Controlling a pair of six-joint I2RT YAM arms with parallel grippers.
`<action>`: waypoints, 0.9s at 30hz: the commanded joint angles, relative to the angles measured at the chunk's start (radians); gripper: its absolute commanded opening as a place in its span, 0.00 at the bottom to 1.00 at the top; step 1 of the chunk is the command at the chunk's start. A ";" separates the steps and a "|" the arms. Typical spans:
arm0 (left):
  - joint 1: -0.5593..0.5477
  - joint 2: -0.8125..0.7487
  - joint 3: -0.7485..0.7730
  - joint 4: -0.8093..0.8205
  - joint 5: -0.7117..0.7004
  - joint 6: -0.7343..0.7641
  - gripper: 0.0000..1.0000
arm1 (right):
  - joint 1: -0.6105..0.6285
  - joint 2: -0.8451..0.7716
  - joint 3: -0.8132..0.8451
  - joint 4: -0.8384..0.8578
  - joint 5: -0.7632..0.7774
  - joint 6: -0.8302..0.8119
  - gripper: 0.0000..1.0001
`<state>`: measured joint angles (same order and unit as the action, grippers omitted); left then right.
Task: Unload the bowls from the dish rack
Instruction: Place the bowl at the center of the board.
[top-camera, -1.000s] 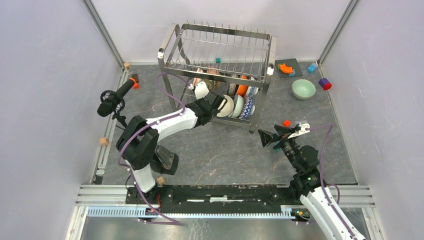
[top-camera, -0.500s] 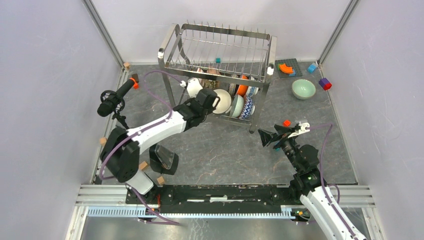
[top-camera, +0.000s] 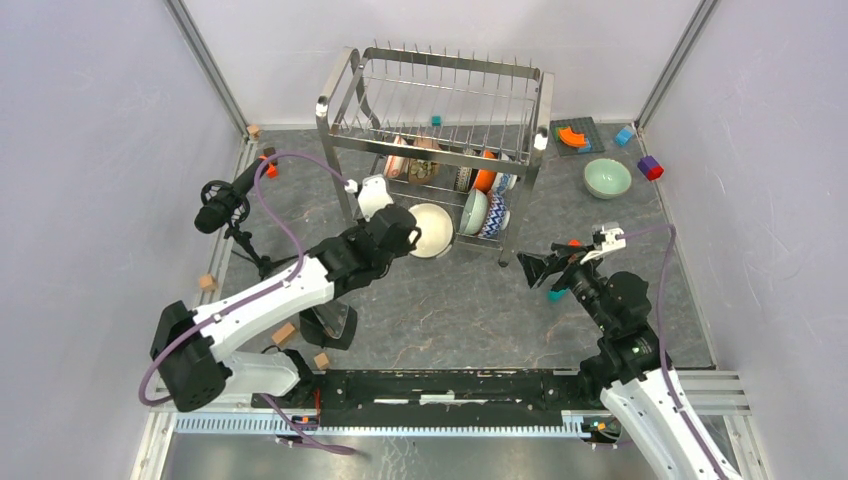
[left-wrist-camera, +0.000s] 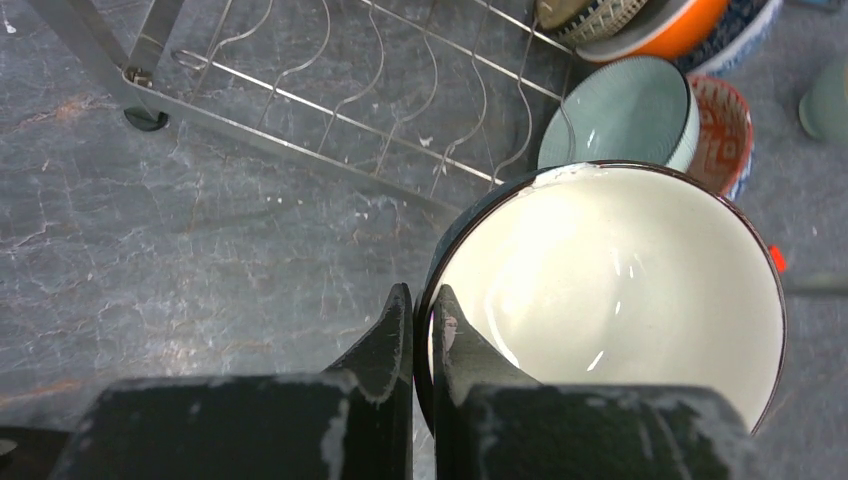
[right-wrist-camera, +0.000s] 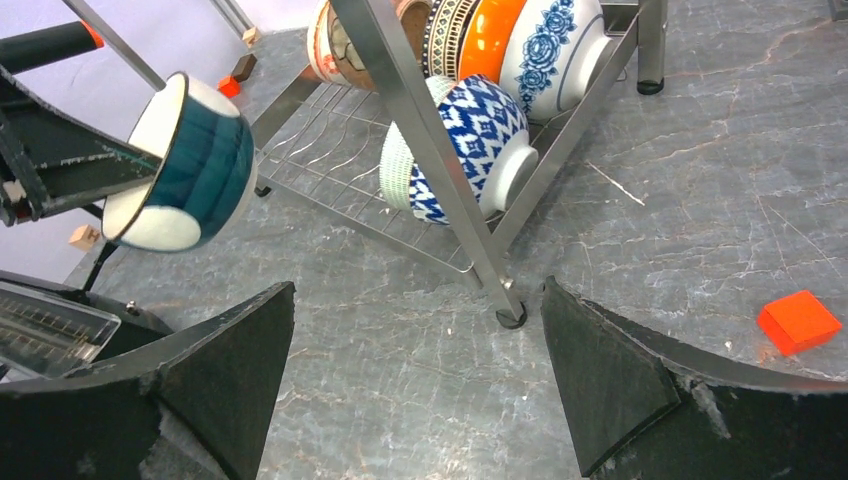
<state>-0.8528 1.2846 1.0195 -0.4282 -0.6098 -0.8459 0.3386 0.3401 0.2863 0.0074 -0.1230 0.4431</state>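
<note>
The dish rack (top-camera: 440, 100) stands at the back middle, with several bowls (top-camera: 482, 205) on edge in its lower tier. My left gripper (left-wrist-camera: 422, 300) is shut on the rim of a bowl (left-wrist-camera: 610, 290) that is cream inside and dark teal outside. It holds this bowl just in front of the rack's lower tier (top-camera: 430, 230). The right wrist view shows the held bowl (right-wrist-camera: 195, 165) off the floor, and a blue-and-white bowl (right-wrist-camera: 470, 140) and an orange bowl (right-wrist-camera: 490, 35) in the rack. My right gripper (right-wrist-camera: 418, 290) is open and empty over the floor by the rack's front right leg (right-wrist-camera: 440, 170).
A pale green bowl (top-camera: 607, 178) sits on the table right of the rack. Small blocks lie at the back right (top-camera: 650, 167), and an orange block (right-wrist-camera: 797, 322) is near my right gripper. A microphone on a stand (top-camera: 225, 200) is at the left.
My left arm has drawn back from the rack toward the front left, bringing the cream bowl out of the lower tier. My right gripper has shifted slightly and stays open.
</note>
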 joint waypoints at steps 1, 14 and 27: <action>-0.051 -0.119 -0.033 -0.009 -0.056 0.056 0.02 | 0.000 0.009 0.119 -0.197 -0.036 -0.028 0.98; -0.221 -0.243 -0.130 -0.134 0.028 0.091 0.02 | -0.001 -0.032 0.087 -0.401 -0.160 -0.085 0.98; -0.351 -0.161 -0.127 -0.173 -0.010 0.120 0.02 | 0.000 -0.009 0.035 -0.370 -0.184 -0.083 0.93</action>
<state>-1.1854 1.0859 0.8719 -0.6521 -0.5774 -0.7563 0.3386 0.3031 0.3172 -0.4202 -0.2893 0.3580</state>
